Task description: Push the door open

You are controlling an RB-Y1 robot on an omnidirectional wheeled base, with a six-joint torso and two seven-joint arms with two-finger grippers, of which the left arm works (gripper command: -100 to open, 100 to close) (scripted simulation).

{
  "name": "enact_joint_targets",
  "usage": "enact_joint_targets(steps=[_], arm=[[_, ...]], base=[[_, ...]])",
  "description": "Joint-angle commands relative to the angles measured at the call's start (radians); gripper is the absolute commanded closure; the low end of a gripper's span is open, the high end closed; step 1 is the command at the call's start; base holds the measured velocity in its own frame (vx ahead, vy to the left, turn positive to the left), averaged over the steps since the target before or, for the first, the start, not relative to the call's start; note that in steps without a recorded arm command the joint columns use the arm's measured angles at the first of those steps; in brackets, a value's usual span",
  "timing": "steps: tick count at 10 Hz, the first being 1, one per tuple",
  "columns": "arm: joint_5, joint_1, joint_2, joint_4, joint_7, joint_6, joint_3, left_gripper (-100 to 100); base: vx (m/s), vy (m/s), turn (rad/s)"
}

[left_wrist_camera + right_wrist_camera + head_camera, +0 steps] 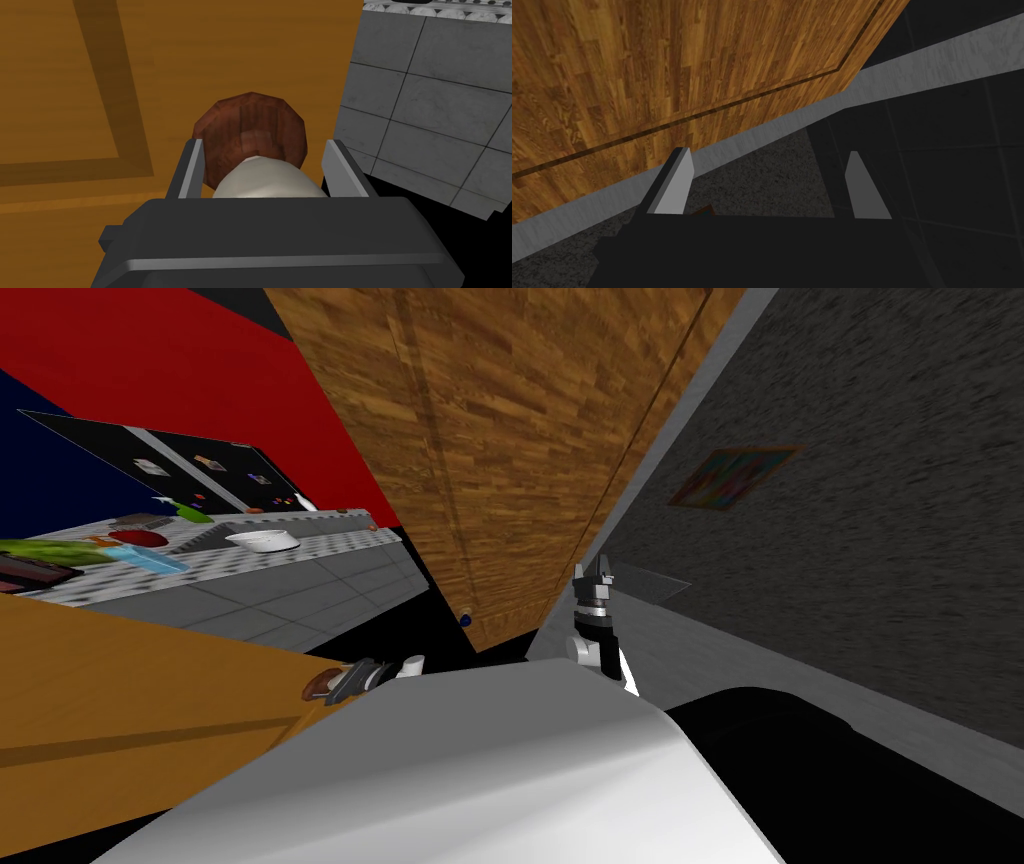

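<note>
Door [60, 60]: plain orange-brown, darker brown inset band. Knob [250, 125] on door: reddish-brown, wood-grained. Panel [500, 438] beyond door: golden-brown plank pattern. Wall [150, 368] beyond door: red. Table [345, 544] beyond door: white-grey speckled.

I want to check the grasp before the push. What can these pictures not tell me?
Left wrist view: the knob's near side, hidden by a pale rounded dome between the fingers of the left tool.
Head view: things on the counter, too small to name.
Head view: the wall picture, blurred.
</note>
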Motion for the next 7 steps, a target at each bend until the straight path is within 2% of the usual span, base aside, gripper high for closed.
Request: enact_joint_targets(steps=[1,4,7], arm=[[0.004,-0.005,0.014,0.017,0.001,-0.031,0.015,100],[0.023,-0.021,0.012,0.029,-0.011,-0.064,0.041,100],[0.029,-0.026,0.010,0.033,-0.014,-0.075,0.050,100]], base=[[-0.007,0.075,-0.009],[-0.002,0.072,-0.067],[-0.006,0.060,-0.030]])
